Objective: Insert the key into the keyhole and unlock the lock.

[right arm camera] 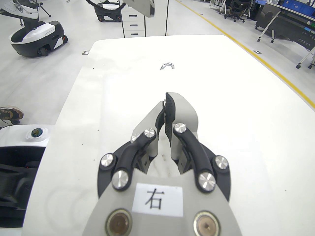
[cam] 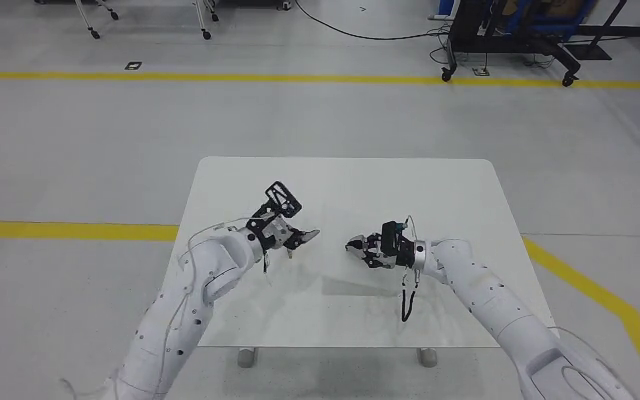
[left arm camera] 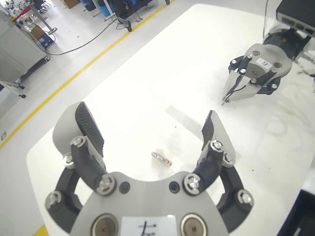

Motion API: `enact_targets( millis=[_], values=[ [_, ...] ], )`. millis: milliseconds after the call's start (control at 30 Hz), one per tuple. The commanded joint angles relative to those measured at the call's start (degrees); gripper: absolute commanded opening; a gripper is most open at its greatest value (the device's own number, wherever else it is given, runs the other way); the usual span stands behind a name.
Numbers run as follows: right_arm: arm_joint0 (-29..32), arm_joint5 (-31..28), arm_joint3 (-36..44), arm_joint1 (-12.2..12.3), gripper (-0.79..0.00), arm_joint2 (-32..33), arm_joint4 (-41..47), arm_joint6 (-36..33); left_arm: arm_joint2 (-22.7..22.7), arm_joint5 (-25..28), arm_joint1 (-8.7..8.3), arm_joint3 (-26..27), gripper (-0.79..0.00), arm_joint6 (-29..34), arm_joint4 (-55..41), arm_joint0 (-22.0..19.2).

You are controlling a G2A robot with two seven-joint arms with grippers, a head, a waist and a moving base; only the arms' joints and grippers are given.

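Lock [left arm camera: 161, 158] lies flat on the table [left arm camera: 172, 50] beneath the left claw [left arm camera: 146, 111]. That claw hangs wide open over it. Seen from that wrist, the lock sits inside the gap between the two fingers, close in toward the palm rather than out at the tips. Its long axis runs roughly across the gap, from one finger toward the other, a little skewed, with the silver end toward one finger and the brassy end toward the other.

The right claw [right arm camera: 165, 99] is pinched shut, tips low to the table. The lock lies straight ahead of those tips, well apart from them. Whether a key is held between them is too small to tell.

The left claw is plainly the nearer. My reading is that it only needs to come down and close to steady the lock, while the right claw must travel forward along its own pointing line.
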State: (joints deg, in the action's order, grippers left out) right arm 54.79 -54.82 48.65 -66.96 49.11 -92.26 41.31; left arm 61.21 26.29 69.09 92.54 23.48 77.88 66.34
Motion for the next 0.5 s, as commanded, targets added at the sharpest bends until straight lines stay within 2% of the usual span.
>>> enact_targets(
  millis=[0, 133, 300, 467],
  values=[
    [0.00, 0.00, 0.00, 0.00, -0.785, 0.00, 0.00, 0.00, -4.76, -1.15, 1.01, -3.48, 0.000, 0.42, 1.91, -3.72],
    [0.00, 0.00, 0.00, 0.00, -0.785, 0.00, 0.00, 0.00, -10.81, -4.83, 2.97, -10.17, 0.000, 1.58, 4.80, -8.90],
    [0.00, 0.00, 0.00, 0.00, -0.785, 0.00, 0.00, 0.00, -16.71, -10.46, 5.20, -18.20, 0.000, 1.62, 10.49, -13.09],
    [0.00, 0.00, 0.00, 0.00, -0.785, 0.00, 0.00, 0.00, -18.68, -12.04, 6.47, -23.53, 0.000, 0.04, 12.15, -15.08]
  ],
)
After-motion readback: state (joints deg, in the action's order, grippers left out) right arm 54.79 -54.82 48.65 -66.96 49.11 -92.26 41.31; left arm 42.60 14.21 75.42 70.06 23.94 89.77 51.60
